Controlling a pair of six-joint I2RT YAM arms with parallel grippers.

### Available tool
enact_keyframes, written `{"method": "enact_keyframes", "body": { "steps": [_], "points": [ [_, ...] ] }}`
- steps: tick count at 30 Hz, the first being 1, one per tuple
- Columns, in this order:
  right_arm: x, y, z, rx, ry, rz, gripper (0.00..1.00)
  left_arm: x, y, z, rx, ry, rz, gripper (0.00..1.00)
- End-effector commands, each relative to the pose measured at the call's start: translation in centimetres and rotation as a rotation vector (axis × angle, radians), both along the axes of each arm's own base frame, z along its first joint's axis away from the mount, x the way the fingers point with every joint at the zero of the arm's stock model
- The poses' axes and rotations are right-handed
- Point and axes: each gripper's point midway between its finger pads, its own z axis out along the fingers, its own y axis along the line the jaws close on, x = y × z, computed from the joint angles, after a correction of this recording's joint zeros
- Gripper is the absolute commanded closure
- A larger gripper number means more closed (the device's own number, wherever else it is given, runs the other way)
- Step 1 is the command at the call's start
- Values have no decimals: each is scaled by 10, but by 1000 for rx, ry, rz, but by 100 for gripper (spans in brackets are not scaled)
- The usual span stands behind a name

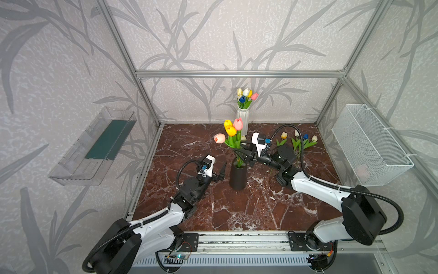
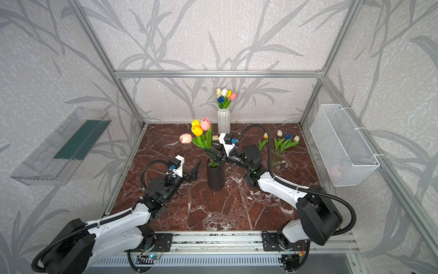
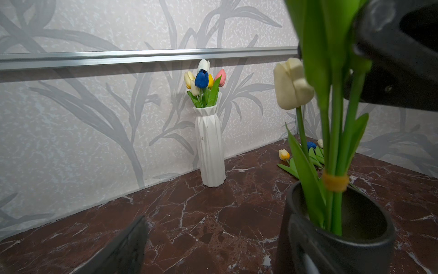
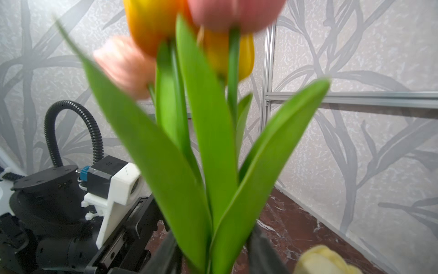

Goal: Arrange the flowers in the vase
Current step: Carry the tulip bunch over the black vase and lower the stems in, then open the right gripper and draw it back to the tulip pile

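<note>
- Flowers, main lot: bundle of tulips (image 1: 233, 131) with yellow and pink heads, tied by a yellow band (image 3: 335, 181). The stems stand in the black vase (image 1: 237, 178) at the centre of both top views. A cream tulip (image 3: 292, 84) rises from the same vase.
- Flowers, remainder: loose tulips (image 1: 298, 142) lie flat on the tabletop (image 1: 213, 213), right of centre and well apart from the black vase; not yet placed.
- Hazard, judged: the bundle is top-heavy and leans toward the upper left. If the right claw (image 1: 240, 153) pulls away sideways, a leaf may snag and drag the stems out.
- Hazard, judged: the black vase is narrow. A push from either claw at rim height could tip it.
- Right arm: reaches in from the lower right, with the wrist roughly level and the claw at the stems just above the rim. In the right wrist view its fingers (image 4: 260, 246) stand on either side of the leaves. I cannot tell whether they pinch or stand free.
- Left arm: extends from the lower left, folded low. The left claw (image 1: 223, 170) is parted and holds nothing, just left of the black vase with one finger pointing up. Contact with the vase wall is unclear.
</note>
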Motion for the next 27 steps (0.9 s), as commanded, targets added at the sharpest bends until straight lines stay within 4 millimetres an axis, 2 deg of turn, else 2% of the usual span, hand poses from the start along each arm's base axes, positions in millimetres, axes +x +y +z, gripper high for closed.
{"method": "enact_keyframes", "body": {
  "steps": [1, 5, 8, 10, 12, 15, 17, 19, 22, 25, 27],
  "points": [
    [-7, -10, 24, 15, -36, -27, 41, -4, 0, 29, -45, -74, -18, 8],
    [-8, -26, 37, -21, 1, -88, 37, -14, -4, 39, -44, -75, -72, 8],
    [-10, -54, 55, -2, 5, -169, 36, -25, -6, 40, -38, -71, -119, 8],
    [1, -85, 63, 21, 65, -283, 35, -35, -10, 29, 1, -48, -171, 8],
    [27, -123, 58, 23, 160, -460, 36, -43, -15, 10, 33, -8, -219, 8],
    [80, -192, 17, -65, 376, -787, 36, -59, -23, -10, 11, 34, -314, 7],
    [113, -234, -29, -165, 553, -954, 37, -69, -31, -17, 10, 47, -384, 5],
    [140, -268, -77, -259, 708, -1071, 38, -77, -39, -24, 37, 67, -436, 5],
    [172, -292, -135, -384, 879, -1144, 42, -79, -43, -36, 114, 107, -443, 5],
    [195, -294, -185, -534, 1030, -1149, 45, -74, -39, -44, 147, 113, -406, 5],
    [207, -292, -207, -592, 1095, -1131, 48, -71, -38, -46, 153, 109, -390, 5]
  ]
}}
